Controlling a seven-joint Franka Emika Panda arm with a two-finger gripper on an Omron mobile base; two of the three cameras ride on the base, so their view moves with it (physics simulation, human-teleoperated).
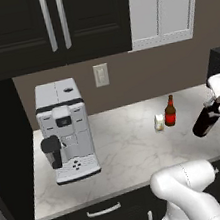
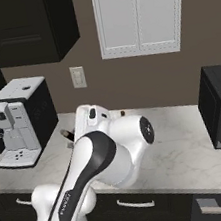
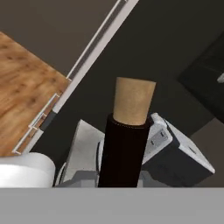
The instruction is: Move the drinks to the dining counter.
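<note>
Gripper (image 1: 218, 106), at the right edge of the left base view, is clamped on the wine bottle (image 1: 206, 118), which hangs tilted above the marbled worktop (image 1: 124, 150). Left to right across that view stand the coffee machine (image 1: 64, 129), the small glass (image 1: 158, 122) and the red bottle (image 1: 170, 111), the last two just beside each other. Held by the neck and leaning, the wine bottle could slip or swing during carrying. Its label seems hidden; the fingertips are hard to make out, and the cork (image 3: 133, 100) dominates the hand view.
</note>
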